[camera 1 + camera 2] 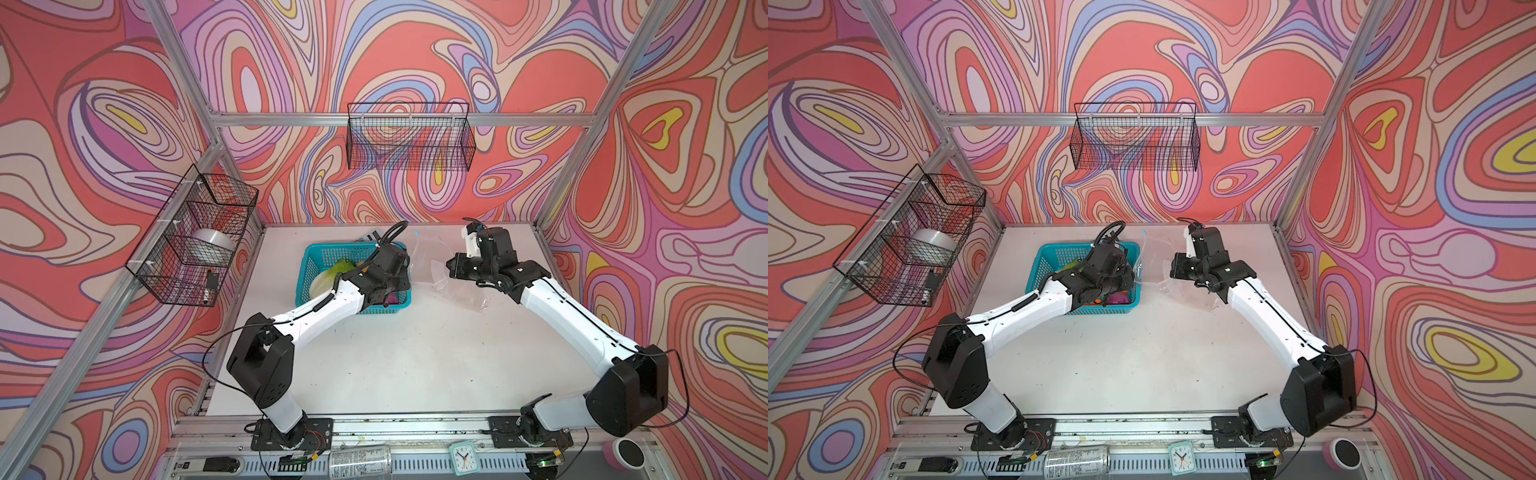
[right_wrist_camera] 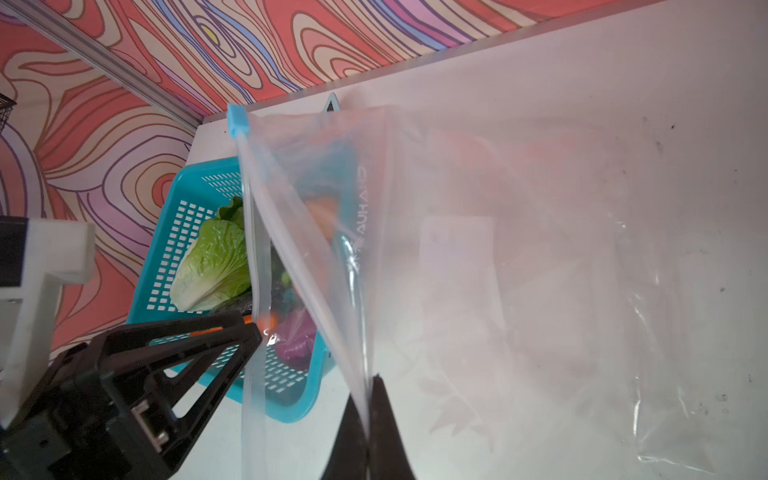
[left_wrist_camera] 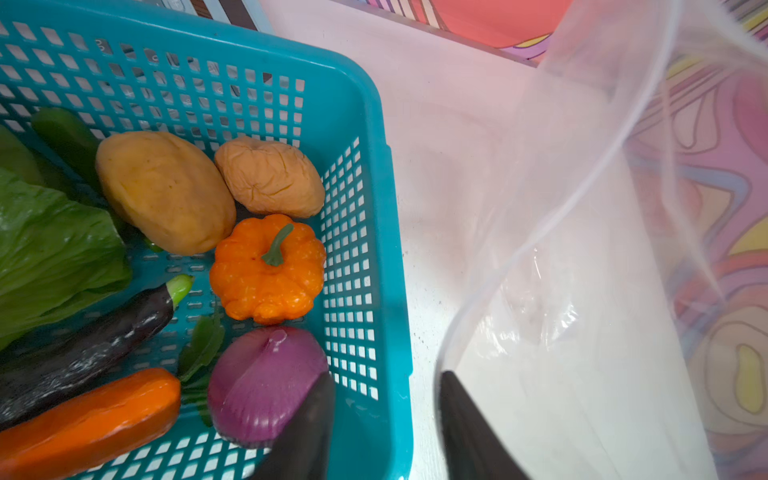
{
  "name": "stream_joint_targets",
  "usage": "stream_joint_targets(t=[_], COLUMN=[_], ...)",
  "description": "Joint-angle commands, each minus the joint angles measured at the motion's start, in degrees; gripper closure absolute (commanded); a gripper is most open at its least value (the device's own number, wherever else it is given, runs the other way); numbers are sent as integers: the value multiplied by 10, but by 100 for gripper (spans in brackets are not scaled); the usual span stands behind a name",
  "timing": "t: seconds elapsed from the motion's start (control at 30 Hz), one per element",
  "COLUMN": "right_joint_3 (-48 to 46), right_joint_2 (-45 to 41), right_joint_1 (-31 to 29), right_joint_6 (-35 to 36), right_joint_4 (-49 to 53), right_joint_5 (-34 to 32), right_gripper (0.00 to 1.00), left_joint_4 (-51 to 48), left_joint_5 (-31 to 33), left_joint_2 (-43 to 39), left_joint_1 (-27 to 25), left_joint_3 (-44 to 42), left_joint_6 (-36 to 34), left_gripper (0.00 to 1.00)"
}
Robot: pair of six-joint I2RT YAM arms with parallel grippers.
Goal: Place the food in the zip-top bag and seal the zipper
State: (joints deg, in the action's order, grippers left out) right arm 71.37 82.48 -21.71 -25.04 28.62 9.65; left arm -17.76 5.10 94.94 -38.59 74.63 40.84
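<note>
Left pincer [image 3: 386, 376] gapes astride the basket wall [image 3: 361, 249], purple onion [image 3: 262, 382] just beside it; I note right pincer [image 2: 370, 380] clamped on the bag mouth [image 2: 307, 266]

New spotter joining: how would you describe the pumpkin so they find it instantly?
Look in the teal basket beside the clear bag, at the side wall nearest that bag. The pumpkin sits there between a wrinkled tan potato and a purple onion; it is round, ribbed, bright orange with a green stem, unlike the long smooth carrot.
</note>
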Motion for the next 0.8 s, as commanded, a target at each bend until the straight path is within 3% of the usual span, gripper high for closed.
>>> stream_joint_targets(t=[0.0,0.1,0.3,0.5,0.77], right_joint_3=[3,9,22,33,33], right_joint_2=[16,26,39,46,47], right_joint_1=[3,3,2,2,2], right_joint_6=[-6,-6,-9,-8,-2], right_joint_4=[-16,-19,-32,-31,-23], right_joint_5=[1,1,14,15,14], right_gripper=[100,100,100,100,100], left_joint_4=[-11,-10,-33,-38,-85], left_joint_5=[-55,-69,-3,-131,-156], left_joint_2=[-29,-64,-116,-78,37], left_joint_1=[20,33,55,124,126], left_joint_3=[7,0,-17,-34,49], left_joint_6=[-8,-25,-143,-216,-311], left_gripper=[26,21,12,16,7])
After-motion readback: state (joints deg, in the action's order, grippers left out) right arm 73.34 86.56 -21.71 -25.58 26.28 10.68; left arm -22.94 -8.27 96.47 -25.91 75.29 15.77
